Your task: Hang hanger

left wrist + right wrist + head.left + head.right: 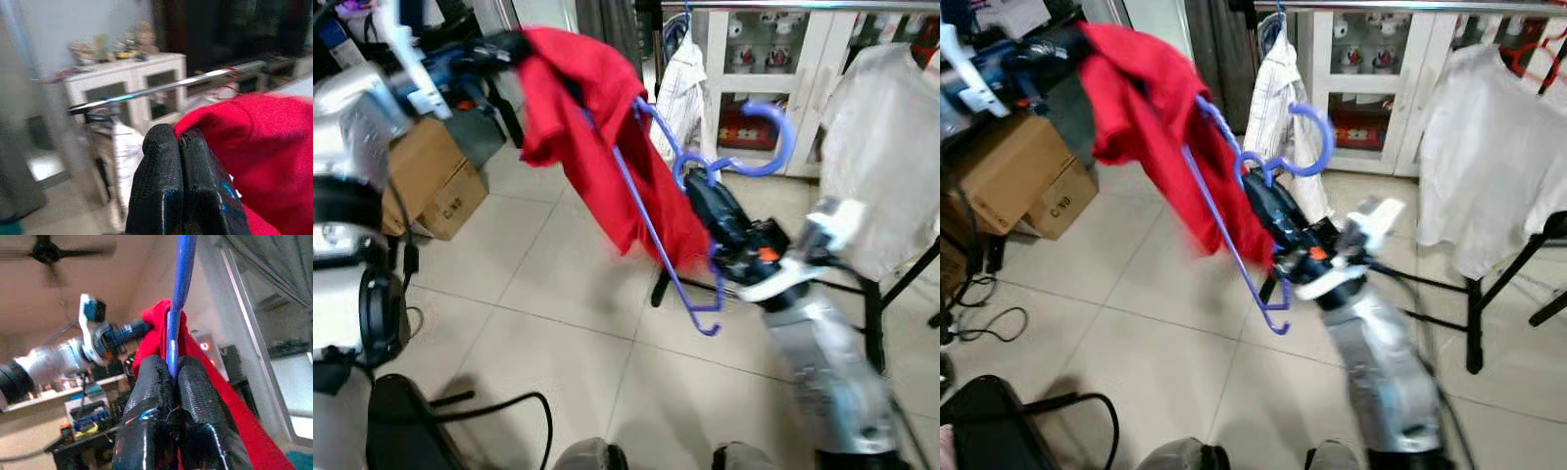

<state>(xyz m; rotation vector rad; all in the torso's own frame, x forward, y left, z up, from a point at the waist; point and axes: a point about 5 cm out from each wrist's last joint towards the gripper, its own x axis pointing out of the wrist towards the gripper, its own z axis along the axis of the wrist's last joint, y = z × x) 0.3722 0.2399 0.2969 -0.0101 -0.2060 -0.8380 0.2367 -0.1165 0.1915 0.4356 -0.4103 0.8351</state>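
Near the centre the right gripper [172, 377] jaws pinch the blue hanger [183, 289] rod — red garment [215, 382] draped behind, left gripper [146, 325] gripping its upper edge.

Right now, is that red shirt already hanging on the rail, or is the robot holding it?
Held, not hung. The right gripper pinches the blue hanger, the left gripper grips the red shirt, and the rail stands behind them.

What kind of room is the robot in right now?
Probably a home laundry or utility area: a metal clothes rail with a white shirt hanging, a white glass-door cabinet, and cardboard boxes on the tiled floor.
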